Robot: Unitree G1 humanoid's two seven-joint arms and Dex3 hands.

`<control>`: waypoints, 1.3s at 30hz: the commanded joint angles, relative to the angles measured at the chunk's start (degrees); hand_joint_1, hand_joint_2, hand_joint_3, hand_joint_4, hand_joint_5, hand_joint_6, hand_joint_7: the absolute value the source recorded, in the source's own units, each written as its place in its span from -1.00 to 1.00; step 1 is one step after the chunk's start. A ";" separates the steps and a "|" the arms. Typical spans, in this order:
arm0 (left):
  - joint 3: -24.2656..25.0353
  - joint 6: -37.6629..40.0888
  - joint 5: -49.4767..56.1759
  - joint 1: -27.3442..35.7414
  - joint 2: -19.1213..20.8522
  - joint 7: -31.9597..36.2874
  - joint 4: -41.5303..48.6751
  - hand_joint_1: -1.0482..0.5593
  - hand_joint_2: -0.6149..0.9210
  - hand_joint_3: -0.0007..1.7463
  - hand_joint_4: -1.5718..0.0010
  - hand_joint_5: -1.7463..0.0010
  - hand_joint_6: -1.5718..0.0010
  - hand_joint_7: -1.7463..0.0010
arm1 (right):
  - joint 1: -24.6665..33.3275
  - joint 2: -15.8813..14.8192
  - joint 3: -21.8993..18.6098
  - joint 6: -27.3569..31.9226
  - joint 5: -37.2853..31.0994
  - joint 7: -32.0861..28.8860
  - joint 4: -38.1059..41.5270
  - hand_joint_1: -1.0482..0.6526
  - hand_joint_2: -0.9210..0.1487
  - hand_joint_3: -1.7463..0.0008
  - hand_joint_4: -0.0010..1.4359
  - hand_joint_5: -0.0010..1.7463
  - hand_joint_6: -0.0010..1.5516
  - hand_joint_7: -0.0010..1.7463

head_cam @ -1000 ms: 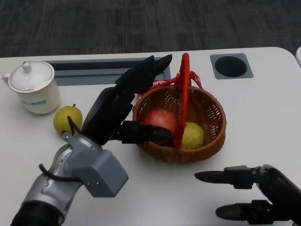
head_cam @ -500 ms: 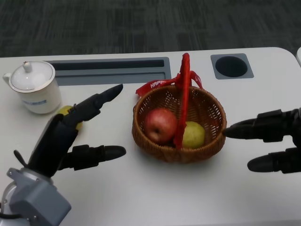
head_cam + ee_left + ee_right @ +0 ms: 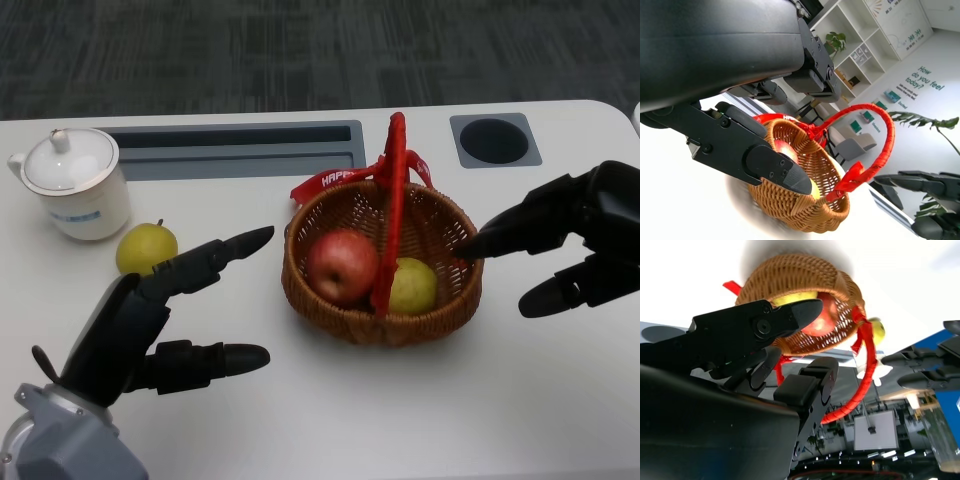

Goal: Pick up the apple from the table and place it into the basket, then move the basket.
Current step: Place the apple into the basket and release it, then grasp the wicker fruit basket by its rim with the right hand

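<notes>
White lidded pot [image 3: 68, 186], two pears [image 3: 146, 248].

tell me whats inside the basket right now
Inside the wicker basket lie a red apple and a yellow-green fruit, one on each side of the red handle. The handle hides a strip of each; the basket floor beneath them is hidden.

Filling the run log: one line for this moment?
apple: in basket | left hand: open | right hand: open, beside basket

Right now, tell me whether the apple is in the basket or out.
In. The red apple lies inside the wicker basket, beside a yellow-green fruit; neither hand touches it.
</notes>
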 commanded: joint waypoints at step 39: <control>0.53 2.75 2.75 5.71 -4.11 1.77 -9.00 -0.28 0.79 -1.00 0.18 0.96 0.19 0.98 | -24.80 2.39 45.54 12.10 -53.24 -62.98 16.23 -0.67 -1.00 0.91 0.13 -0.99 -0.11 -1.00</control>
